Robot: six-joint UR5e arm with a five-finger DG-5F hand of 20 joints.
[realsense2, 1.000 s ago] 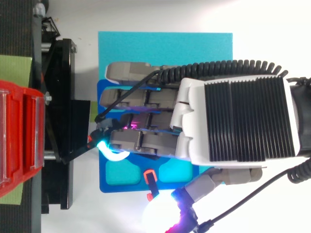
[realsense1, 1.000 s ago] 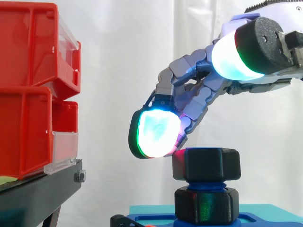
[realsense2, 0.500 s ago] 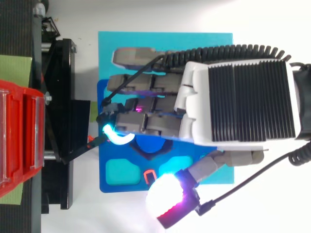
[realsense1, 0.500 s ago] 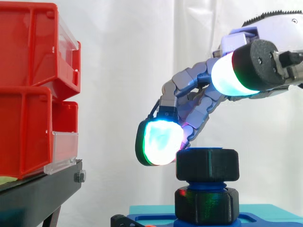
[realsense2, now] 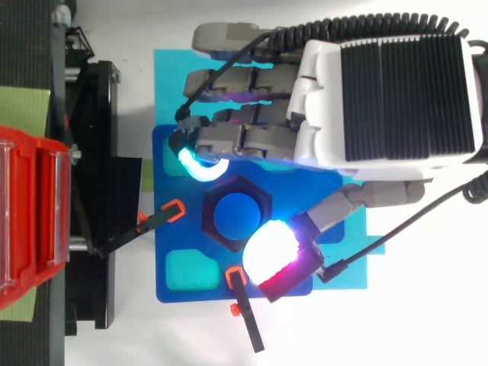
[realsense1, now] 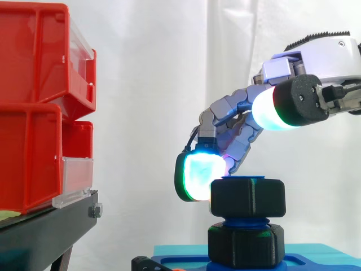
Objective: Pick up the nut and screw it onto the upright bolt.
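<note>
Nut (realsense1: 247, 197) around mostly hidden blue bolt (realsense2: 236, 217); hand (realsense2: 381, 84) close at its sides, hold or no hold unclear.

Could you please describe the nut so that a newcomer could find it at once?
Right of the red bins lies a blue plate, and a blue bolt stands upright near its middle. The nut is the black hexagonal ring at the bolt's top. A lower black hexagon sits at the bolt's foot, so the nut is the upper of the two.

table: white (realsense2: 427, 320) | on it: light blue mat (realsense2: 171, 84), black stand (realsense2: 99, 191) | on mat: dark blue tray (realsense2: 171, 236)
</note>
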